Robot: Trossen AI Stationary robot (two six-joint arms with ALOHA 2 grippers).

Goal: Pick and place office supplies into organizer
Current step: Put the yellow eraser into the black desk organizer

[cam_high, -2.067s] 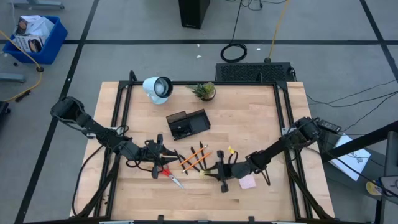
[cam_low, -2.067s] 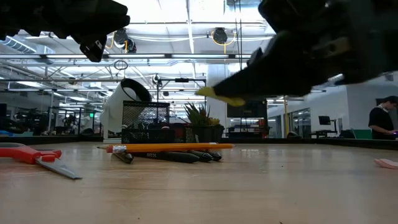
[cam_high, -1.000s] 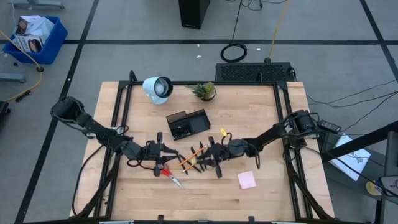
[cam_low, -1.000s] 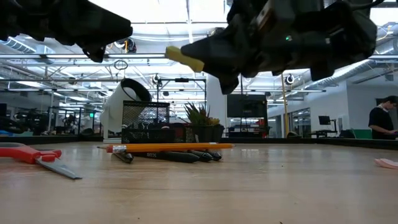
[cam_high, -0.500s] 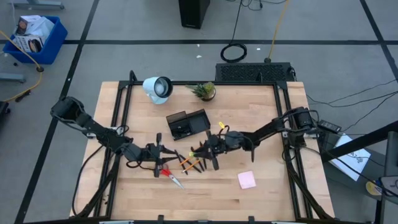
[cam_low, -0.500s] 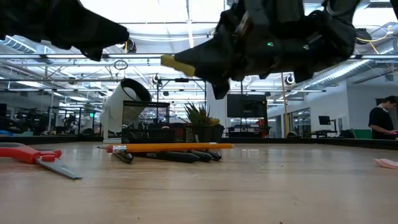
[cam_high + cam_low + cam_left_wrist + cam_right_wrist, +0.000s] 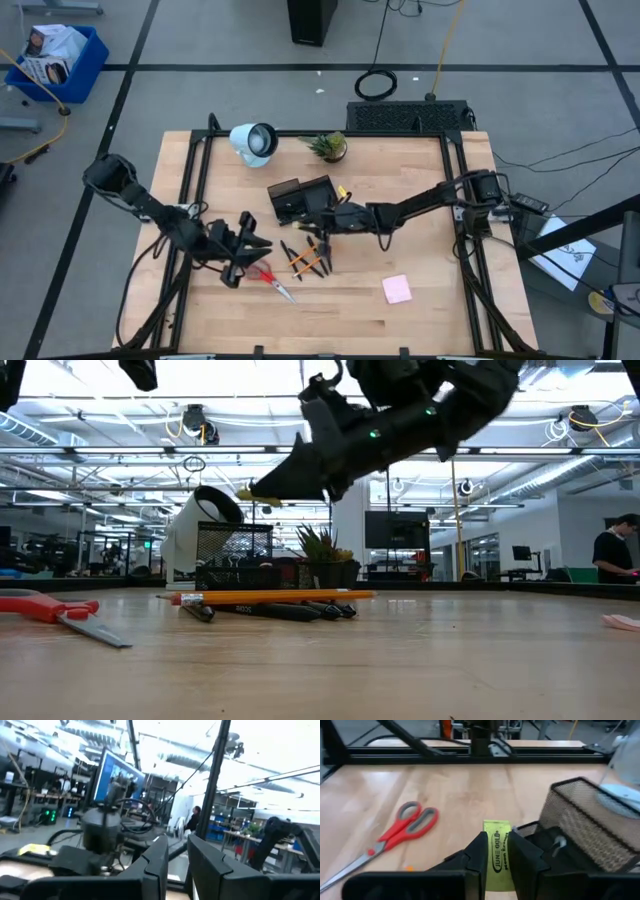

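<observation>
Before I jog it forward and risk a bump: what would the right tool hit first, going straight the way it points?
Probably the black mesh organizer. The right tool, shut on a yellow eraser, points at the organizer's near edge; depth is unclear, so it may pass just beside it.

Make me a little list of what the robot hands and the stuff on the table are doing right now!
right hand: shut on a yellow eraser, up in the air beside the black mesh organizer
left hand: raised off the table near the red scissors, holding nothing that shows
pencils and pens: lying in a bunch on the table
pink sticky-note pad: flat on the table, alone
</observation>
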